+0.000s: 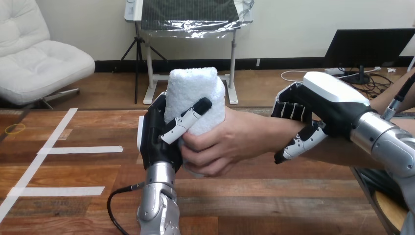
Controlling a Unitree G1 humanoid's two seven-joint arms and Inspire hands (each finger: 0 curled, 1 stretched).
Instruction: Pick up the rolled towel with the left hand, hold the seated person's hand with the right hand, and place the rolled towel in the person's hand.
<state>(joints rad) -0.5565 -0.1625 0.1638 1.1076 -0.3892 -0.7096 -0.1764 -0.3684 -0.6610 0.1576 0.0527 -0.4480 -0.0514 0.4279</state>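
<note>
1. The robot's left hand (156, 142) has its fingers and thumb curled round the white rolled terry towel (193, 93), which is held upright above the table.
2. The person's hand (230, 144) wraps the towel's lower part.
3. The right hand (323, 103) is curled round the person's wrist (288, 132).
4. The brown wooden table (274, 200) bears white tape strips (80, 150) at left.

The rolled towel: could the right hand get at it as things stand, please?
Probably not: the right hand is curled round the person's wrist, and the person's hand lies between it and the rolled towel, already gripped by the left hand.
</note>
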